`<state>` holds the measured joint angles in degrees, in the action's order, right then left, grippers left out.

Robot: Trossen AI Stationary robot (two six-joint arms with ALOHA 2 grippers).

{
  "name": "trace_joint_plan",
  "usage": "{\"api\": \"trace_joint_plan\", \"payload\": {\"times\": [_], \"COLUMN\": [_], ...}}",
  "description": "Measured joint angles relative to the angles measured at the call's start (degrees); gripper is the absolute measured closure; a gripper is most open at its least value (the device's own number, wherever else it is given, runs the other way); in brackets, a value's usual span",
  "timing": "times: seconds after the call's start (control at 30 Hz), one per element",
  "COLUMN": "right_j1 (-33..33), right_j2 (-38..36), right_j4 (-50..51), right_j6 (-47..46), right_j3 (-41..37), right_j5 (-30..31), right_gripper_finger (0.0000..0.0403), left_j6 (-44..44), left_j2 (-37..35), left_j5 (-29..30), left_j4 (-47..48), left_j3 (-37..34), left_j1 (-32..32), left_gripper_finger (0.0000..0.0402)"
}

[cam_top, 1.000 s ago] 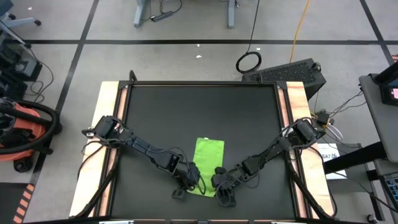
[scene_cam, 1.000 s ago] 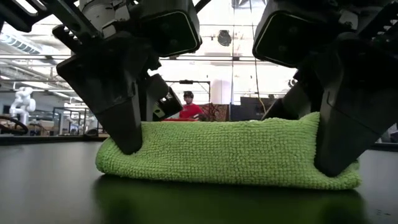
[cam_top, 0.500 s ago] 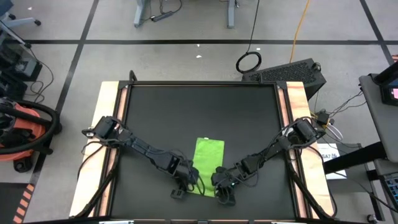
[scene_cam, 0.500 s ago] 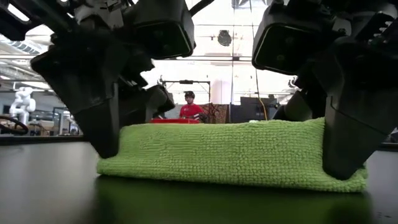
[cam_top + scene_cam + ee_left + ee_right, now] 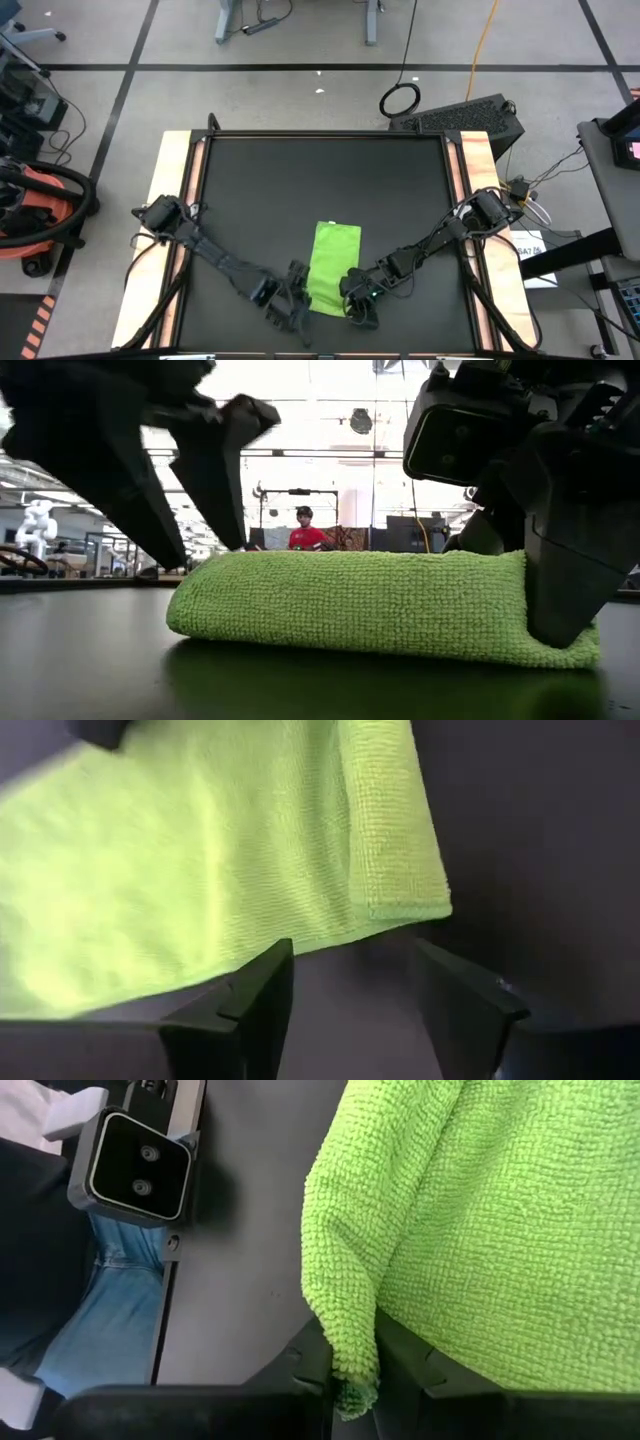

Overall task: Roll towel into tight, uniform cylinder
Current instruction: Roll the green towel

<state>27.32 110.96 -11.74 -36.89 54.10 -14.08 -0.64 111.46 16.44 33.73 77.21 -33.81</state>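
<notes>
Fingers of the left gripper [image 5: 287,315] stood apart and empty, just off the towel's near-left corner; the left wrist view showed that corner lying free on the mat past its two fingers [image 5: 262,1005]. Half a second earlier this gripper was planted on that corner; it had since let go and drawn back toward the front edge, its arm swung lower on the surface [image 5: 176,170].

The towel [image 5: 331,266] lay near the middle of the front half of the black mat [image 5: 320,180], folded into a narrow strip with its long axis running front to back. In the low view its near edge [image 5: 380,605] was rounded where the left fingers had left it.

To its right, the right gripper [image 5: 357,303] stayed clamped on the near-right corner, cloth pinched between its fingers [image 5: 400,1355]. It was the only arm holding the towel, so any roll would probably start from that held front edge and run away along the strip.
</notes>
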Motion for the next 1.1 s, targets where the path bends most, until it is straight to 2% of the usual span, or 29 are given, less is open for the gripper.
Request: {"api": "trace_joint_plan", "payload": {"times": [0.1,0.3,0.57,0.67,0.83,0.97,1.1], "right_j1": [-0.3,-0.6,-0.6,-0.6,-0.6,-0.6,-0.7], "right_j2": [0.0,0.0,0.0,0.0,0.0,0.1,0.1], "right_j4": [-0.1,-0.3,-1.0,-1.4,-1.6,-2.3,-4.2], "right_j6": [-0.2,-0.1,-0.1,-0.1,-0.4,-0.4,-0.4], "right_j3": [0.0,0.0,0.0,0.0,0.0,0.0,0.0], "right_j5": [-0.2,-0.2,0.1,0.2,0.2,0.2,-1.0], "right_gripper_finger": [0.0362,0.0362,0.0362,0.0362,0.0362,0.0362,0.0362], "left_j6": [2.9,6.1,5.6,5.5,4.1,2.4,2.4], "left_j2": [0.0,0.6,6.2,8.1,9.7,10.0,10.1], "left_j5": [6.6,13.5,15.2,18.6,20.6,22.3,22.6], "left_j4": [-1.2,-10.4,-14.9,-16.3,-16.8,-16.5,-15.7], "left_j3": [-0.3,-2.3,-2.4,-2.4,-2.2,-2.2,-2.3], "left_j1": [-3.3,-7.7,-8.7,-8.8,-8.5,-7.6,-6.1], "left_gripper_finger": [0.0198,0.0198,0.0198,0.0198,0.0201,0.023,0.0288]}}
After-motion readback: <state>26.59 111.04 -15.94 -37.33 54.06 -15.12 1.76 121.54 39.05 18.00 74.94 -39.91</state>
